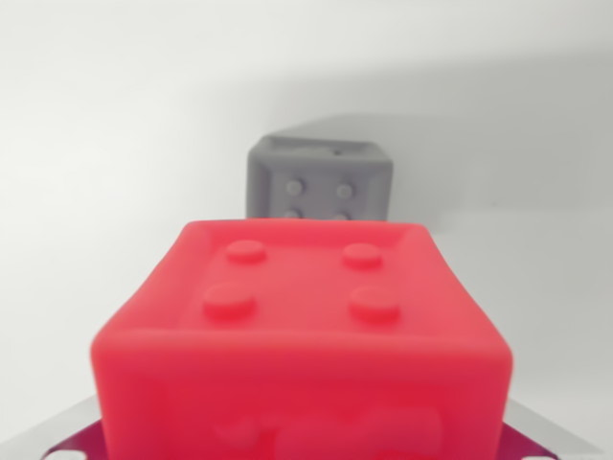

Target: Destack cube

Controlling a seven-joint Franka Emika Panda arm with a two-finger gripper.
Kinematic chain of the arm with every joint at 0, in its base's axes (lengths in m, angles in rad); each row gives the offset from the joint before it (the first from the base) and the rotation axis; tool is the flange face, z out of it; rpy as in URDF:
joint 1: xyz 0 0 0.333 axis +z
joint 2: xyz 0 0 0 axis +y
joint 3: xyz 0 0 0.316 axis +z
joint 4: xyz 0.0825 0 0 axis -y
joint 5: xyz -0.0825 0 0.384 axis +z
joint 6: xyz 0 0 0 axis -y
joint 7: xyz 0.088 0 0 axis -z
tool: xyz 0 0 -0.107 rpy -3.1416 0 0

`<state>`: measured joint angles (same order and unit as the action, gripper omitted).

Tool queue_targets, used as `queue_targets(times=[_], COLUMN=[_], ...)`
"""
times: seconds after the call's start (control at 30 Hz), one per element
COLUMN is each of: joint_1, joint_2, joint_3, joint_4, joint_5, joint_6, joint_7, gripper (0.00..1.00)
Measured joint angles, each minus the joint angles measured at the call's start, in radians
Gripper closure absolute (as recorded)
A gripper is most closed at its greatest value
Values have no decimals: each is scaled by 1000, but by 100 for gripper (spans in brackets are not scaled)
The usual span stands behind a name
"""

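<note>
A red cube (299, 326) with four round studs on its top face fills the lower half of the wrist view, very close to the camera. My gripper (302, 443) sits at the bottom edge. Only a silver and magenta finger part (59, 437) shows at the left corner and another at the right corner, pressed against the cube's two sides. The gripper looks shut on the red cube. Behind it, a grey cube (321, 182) with four studs on its facing side rests alone on the white surface, apart from the red cube.
The white table (115, 192) stretches out on both sides of the grey cube. The table continues behind it, and a soft shadow lies to the right of the grey cube.
</note>
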<state>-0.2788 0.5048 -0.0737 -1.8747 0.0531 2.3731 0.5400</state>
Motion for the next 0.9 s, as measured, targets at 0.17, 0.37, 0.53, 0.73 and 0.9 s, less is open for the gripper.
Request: queue_targets(times=[0.17, 0.37, 0.53, 0.73, 0.9], joint_1=[-1, -1, -3, -4, -5], joint_2=[-25, -54, -77, -104, -128], joint_3=[0, 0, 0, 0, 0], joint_4=[-43, -90, -131, -176, -216], joint_5=[-2, -3, -5, -6, -7], joint_6=[18, 37, 54, 73, 88], joint_7=[-60, -130, -190, -258, -321], gripper=[100, 100, 100, 100, 100])
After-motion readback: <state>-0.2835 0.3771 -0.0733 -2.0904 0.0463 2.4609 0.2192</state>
